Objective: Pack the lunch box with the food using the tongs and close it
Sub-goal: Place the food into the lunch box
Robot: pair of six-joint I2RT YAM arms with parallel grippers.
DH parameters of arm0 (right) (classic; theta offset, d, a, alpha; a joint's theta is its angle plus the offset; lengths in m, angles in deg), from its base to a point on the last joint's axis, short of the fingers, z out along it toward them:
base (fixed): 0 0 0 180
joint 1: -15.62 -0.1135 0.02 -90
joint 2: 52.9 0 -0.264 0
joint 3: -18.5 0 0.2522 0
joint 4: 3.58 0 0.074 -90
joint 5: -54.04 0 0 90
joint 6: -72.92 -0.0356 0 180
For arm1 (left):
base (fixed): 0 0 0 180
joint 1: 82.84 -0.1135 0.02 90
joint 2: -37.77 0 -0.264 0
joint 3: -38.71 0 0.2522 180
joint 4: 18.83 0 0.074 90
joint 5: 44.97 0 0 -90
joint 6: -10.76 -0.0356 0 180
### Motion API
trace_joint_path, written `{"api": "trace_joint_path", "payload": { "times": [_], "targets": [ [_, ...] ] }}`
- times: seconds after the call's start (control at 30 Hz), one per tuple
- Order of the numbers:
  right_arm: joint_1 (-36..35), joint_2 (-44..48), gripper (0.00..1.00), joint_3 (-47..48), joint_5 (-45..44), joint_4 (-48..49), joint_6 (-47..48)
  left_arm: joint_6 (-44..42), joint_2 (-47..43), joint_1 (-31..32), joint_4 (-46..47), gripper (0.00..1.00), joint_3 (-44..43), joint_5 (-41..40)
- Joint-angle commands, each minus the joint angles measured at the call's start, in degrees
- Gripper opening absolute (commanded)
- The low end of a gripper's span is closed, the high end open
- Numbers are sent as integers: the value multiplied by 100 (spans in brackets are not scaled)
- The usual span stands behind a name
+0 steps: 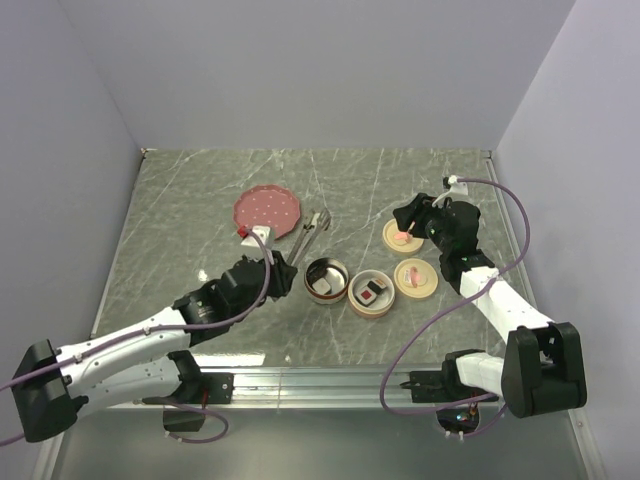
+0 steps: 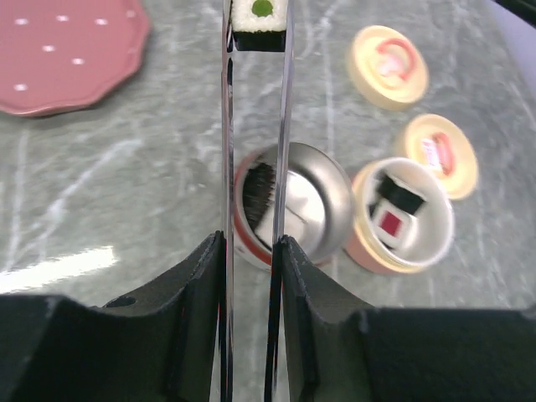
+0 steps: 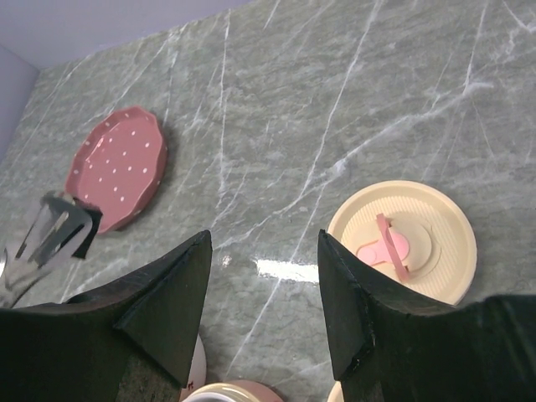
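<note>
Packing in hand — left tool [image 2: 251, 251] clamps the tongs [image 2: 285, 126], a roll [image 2: 260, 17] pinched at their tips, beyond the cup [image 2: 314, 201]. Next: bring it over the cup, then loosen. Right tool [image 3: 264, 251] open and empty, above a lid [image 3: 402, 243].

Tongs [image 2: 227, 126] are clamped in the gripper [image 2: 251, 251], with a sushi block [image 2: 260, 15] pinched at their tips.
A steel bowl [image 2: 328, 197] is seen under the tongs. A pot [image 2: 366, 251] touching it is loaded with a red-topped block [image 2: 390, 223]. Two lids [image 2: 388, 54] and a plate [image 2: 67, 50] are set apart.
</note>
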Motion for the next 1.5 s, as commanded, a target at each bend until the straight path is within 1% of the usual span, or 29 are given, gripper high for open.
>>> {"api": "trace_joint_path", "payload": {
  "times": [0.0,0.03,0.07,0.27,0.47,0.67,0.83,1.07,1.13,1.33,1.47],
  "targets": [
    [50,198,61,119,-118,79,-17,194,54,510,341,4,-23,-373],
    [59,207,61,119,-118,79,-17,256,142,652,297,4,-40,-496],
    [59,198,61,119,-126,79,-17,369,326,923,53,4,-75,-723],
    [50,189,61,119,-179,70,-26,800,785,1803,-477,4,-322,-1559],
    [59,163,61,128,-205,70,-35,1003,653,2068,-556,4,-217,-1666],
    [59,136,61,128,-205,52,-26,1135,469,2551,-635,3,-190,-2166],
    [59,154,61,137,-197,26,-17,1143,433,2832,-661,3,-243,-2395],
    [59,119,61,145,-188,35,-9,1600,627,3210,-1364,3,-532,-2720],
    [59,84,61,145,-179,44,-17,1810,662,3263,-1715,3,-699,-2773],
    [59,31,61,181,-170,35,-9,2294,653,3816,-2541,3,-1051,-3054],
    [59,-39,61,198,-153,52,-9,2418,671,3861,-2779,3,-1130,-2958]
  ]
}}
